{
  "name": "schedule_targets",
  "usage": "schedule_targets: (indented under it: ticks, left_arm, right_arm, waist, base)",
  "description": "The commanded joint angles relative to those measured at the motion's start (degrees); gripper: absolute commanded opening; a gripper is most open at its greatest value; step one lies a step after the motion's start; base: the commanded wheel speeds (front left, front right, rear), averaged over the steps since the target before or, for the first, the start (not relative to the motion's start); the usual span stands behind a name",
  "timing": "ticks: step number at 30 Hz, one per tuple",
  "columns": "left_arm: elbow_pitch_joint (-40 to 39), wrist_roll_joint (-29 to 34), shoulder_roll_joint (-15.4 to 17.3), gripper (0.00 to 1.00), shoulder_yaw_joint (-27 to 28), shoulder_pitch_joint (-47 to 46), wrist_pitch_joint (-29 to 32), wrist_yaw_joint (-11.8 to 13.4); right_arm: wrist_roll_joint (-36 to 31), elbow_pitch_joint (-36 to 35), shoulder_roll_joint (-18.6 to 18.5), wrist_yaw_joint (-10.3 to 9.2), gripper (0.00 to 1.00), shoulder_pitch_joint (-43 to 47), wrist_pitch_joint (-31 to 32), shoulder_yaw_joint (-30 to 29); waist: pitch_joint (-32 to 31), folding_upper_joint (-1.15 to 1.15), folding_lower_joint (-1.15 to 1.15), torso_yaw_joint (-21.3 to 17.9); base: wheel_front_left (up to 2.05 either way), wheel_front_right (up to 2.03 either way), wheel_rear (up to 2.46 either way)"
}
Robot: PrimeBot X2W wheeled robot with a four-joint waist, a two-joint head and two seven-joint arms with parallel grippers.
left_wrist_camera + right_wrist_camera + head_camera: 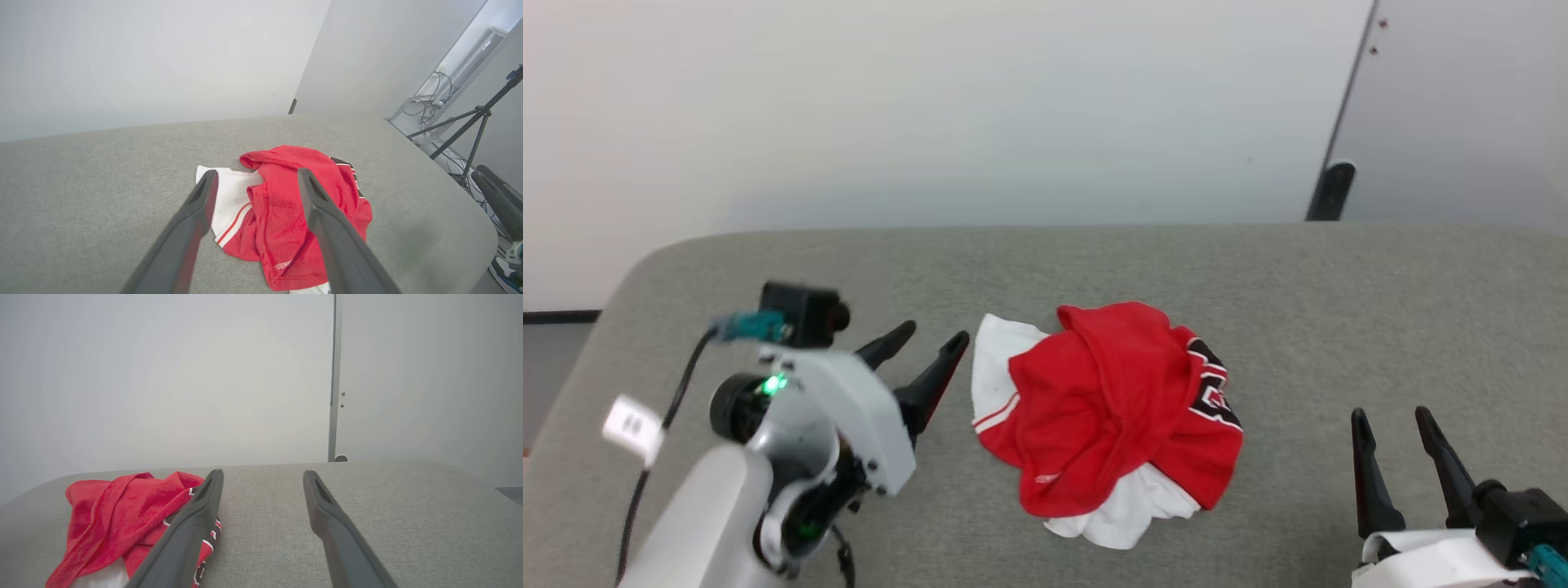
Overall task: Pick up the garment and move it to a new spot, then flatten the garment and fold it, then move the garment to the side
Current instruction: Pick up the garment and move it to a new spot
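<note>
The garment [1107,416], a red jersey with white sleeves and a black-and-white number, lies crumpled in a heap in the middle of the grey table [1258,278]. My left gripper [935,339] hovers just left of the heap, open and empty, fingers pointing toward it. Through the left wrist view the garment [278,212] sits between and beyond the spread fingers [196,220]. My right gripper [1392,420] stands open at the lower right, well clear of the cloth. In the right wrist view the garment [118,514] lies to the left of its fingers [327,514].
A pale wall rises behind the table, with a dark post [1331,192] at its back right edge. A tripod [474,122] and cables stand on the floor beyond the table's right edge. Bare grey surface spreads around the heap.
</note>
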Motion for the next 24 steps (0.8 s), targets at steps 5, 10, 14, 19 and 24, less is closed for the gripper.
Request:
schedule_targets:
  ticks: [5,10,14,19,24]
  left_arm:
    - [-1.2,2.2,0.3,1.00,2.3,6.6,-11.4,-1.0]
    - [-0.3,5.6,0.8,1.00,3.5,11.8,-21.3,-0.8]
    - [1.1,9.2,1.2,1.00,4.5,15.6,-29.6,0.3]
    - [3.2,10.1,0.3,1.00,6.2,20.0,-35.9,1.8]
    - [4.2,10.1,-0.1,1.00,7.5,22.0,-37.7,2.4]
  right_arm:
    - [-0.6,0.2,0.1,-0.06,1.00,2.0,-0.1,-0.8]
    - [-0.7,0.6,0.1,-0.06,1.00,3.1,-0.1,-1.6]
    - [-0.8,0.8,0.1,-0.06,1.00,3.6,-0.1,-2.0]
    - [-0.2,1.0,0.1,-0.06,1.00,4.3,-0.1,-2.1]
    - [0.2,1.1,0.1,-0.06,1.00,4.8,-0.1,-1.6]
  waist:
    - [-2.3,0.00,0.00,3.7]
    - [-3.0,0.00,0.00,5.4]
    - [-3.6,0.00,0.00,6.5]
    - [-4.1,0.00,0.00,7.4]
    - [-4.3,0.00,0.00,8.2]
  base:
    - [0.00,0.00,0.00]
    - [0.00,0.00,0.00]
    - [0.00,0.00,0.00]
    - [0.00,0.00,0.00]
    - [0.00,0.00,0.00]
